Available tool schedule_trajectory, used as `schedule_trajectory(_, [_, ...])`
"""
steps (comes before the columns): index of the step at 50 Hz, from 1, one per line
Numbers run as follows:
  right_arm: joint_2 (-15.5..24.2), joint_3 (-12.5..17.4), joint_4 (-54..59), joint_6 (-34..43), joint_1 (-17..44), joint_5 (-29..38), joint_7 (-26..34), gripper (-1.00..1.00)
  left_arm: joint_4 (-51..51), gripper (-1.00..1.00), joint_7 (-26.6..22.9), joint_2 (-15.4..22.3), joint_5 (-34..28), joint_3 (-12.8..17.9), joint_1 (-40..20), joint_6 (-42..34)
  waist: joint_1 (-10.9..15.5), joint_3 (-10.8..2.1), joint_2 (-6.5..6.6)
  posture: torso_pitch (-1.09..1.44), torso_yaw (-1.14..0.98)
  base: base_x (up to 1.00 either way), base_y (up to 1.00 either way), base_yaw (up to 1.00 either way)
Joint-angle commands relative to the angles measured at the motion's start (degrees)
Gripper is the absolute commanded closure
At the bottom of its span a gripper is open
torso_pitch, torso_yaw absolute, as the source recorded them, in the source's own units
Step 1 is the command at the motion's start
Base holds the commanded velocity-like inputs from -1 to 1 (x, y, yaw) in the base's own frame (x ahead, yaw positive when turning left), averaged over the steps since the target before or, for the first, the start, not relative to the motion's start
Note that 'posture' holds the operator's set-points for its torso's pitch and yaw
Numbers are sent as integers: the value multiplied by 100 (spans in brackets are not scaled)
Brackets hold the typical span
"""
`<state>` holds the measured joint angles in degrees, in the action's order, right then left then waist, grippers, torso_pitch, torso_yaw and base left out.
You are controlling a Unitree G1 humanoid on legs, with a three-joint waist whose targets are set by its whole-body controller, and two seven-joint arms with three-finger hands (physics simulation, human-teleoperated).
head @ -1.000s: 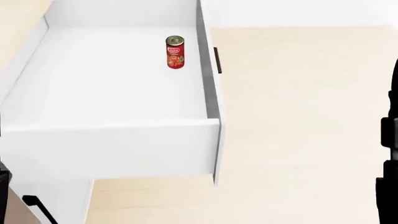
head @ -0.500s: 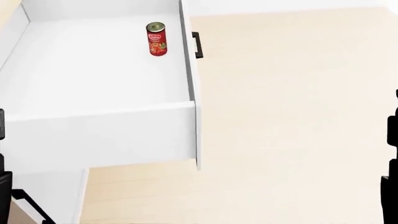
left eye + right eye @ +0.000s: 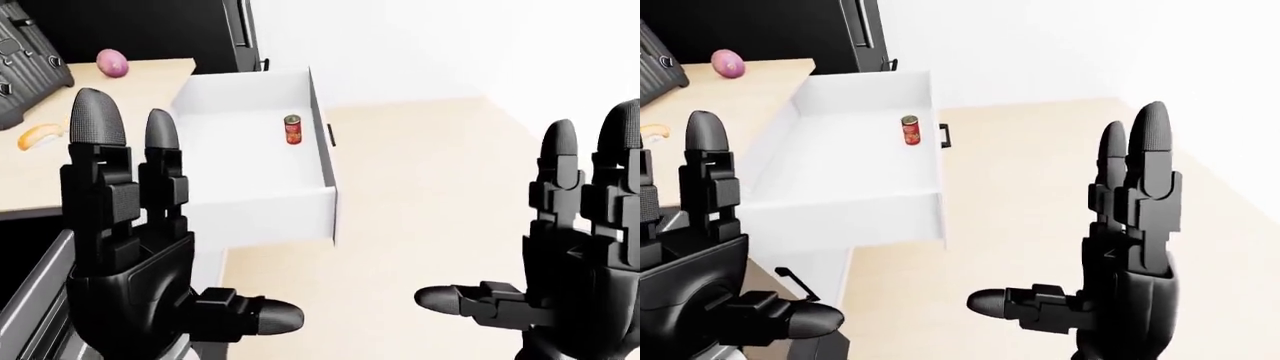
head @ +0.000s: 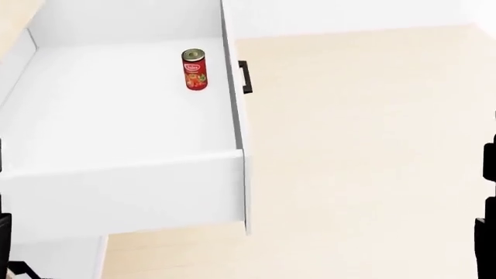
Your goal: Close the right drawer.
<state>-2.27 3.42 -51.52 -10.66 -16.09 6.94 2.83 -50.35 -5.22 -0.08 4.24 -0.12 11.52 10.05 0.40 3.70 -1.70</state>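
Note:
The white right drawer [image 4: 116, 186] stands pulled far out, reaching into the room; its black handle [image 4: 246, 77] shows on the drawer's right face in the head view. A red can [image 4: 195, 70] lies inside near the top. In the eye views both black hands are raised close to the camera with fingers spread. My left hand [image 3: 170, 247] is open at the lower left, below the drawer. My right hand [image 3: 1120, 247] is open at the lower right, over the floor, well apart from the drawer. Neither hand touches anything.
A wooden counter [image 3: 60, 165] lies left of the drawer with a purple onion [image 3: 112, 63], a bread roll [image 3: 40, 136] and a black appliance [image 3: 30, 60]. A second black handle [image 3: 790, 281] shows on a lower front. Pale floor [image 3: 430, 187] stretches right of the drawer.
The head camera has shifted: the drawer and can slid left, then dropped a little lower in the picture. The can keeps its place in the drawer.

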Motion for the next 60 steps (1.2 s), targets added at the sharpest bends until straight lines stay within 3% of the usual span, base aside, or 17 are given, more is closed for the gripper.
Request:
schedule_trajectory(1, [13,28,-124,-168,27,-6,-39,-100,-194,-100,-9,-6,-1,-35,-60,79,-25,-2,-25,0,0,24,0,0])
schedule_trajectory(3, [10,39,-101,-200,24,29,-55,-100,-216,-100,-5,-5,0,-32,-67,52,-35,-40,67,0,0,24,0,0])
schedule_trajectory(5, [2,47,-70,-217,35,108,-86,-100,-224,-100,-4,-6,-6,-37,-68,42,-13,-78,-46,0,0,24,0,0])
schedule_trajectory(8, [-1,48,-86,-182,58,215,-123,-100,-229,-100,-4,-6,3,-29,-63,44,-15,-114,-25,0,0,24,0,0])
schedule_trajectory(12, [5,30,-104,-178,54,247,-128,-100,-220,-100,-10,-7,15,-21,-56,55,-61,-46,158,0,0,25,0,0])
schedule_trajectory(15, [8,28,-106,-168,55,240,-133,-100,-222,-100,-12,-7,11,-24,-56,54,-86,-172,513,0,0,24,0,0])
schedule_trajectory(16, [10,28,-99,-164,58,238,-132,-100,-231,-100,-11,-6,19,-19,-60,41,-50,-167,441,0,0,24,0,0])
schedule_trajectory(18, [12,23,-88,-156,62,227,-130,-100,-238,-100,-10,-7,17,-21,-65,27,-26,11,527,0,0,25,0,0])
schedule_trajectory(21, [22,2,-93,-120,64,183,-109,-100,-243,-100,-8,-7,14,-17,-76,14,36,-72,475,0,0,21,0,0])
schedule_trajectory(22, [19,3,-96,-87,73,177,-115,-100,-243,-100,-9,-8,13,-19,-74,18,31,-28,401,0,0,5,0,0])
schedule_trajectory(26, [27,8,-38,-95,80,115,-107,-100,-232,-100,-7,-8,6,-18,-82,23,71,-66,219,0,0,0,0,0])
schedule_trajectory(29, [31,8,-36,-94,79,94,-99,-100,-224,-100,-7,-9,8,-19,-79,31,131,-169,-154,0,0,0,0,0])
schedule_trajectory(31, [32,8,-23,-108,74,93,-99,-100,-219,-100,-8,-10,8,-20,-77,38,143,-161,-20,0,0,0,0,0])
schedule_trajectory(34, [33,10,-23,-108,75,85,-97,-100,-215,-100,-6,-10,3,-27,-78,38,118,-276,55,0,0,0,0,0])
schedule_trajectory(38, [34,17,-35,-80,83,91,-91,-100,-220,-100,3,-9,2,-30,-85,24,74,-325,126,0,0,0,0,0])
schedule_trajectory(56, [30,15,-53,-5,131,210,-166,-100,-210,-100,-13,-8,29,-9,-72,41,-9,-292,158,0,0,0,0,0])
schedule_trajectory(60, [53,64,-47,181,258,-60,-121,-100,-198,-100,-8,-10,25,-9,-76,39,1,-288,153,0,0,0,0,0])
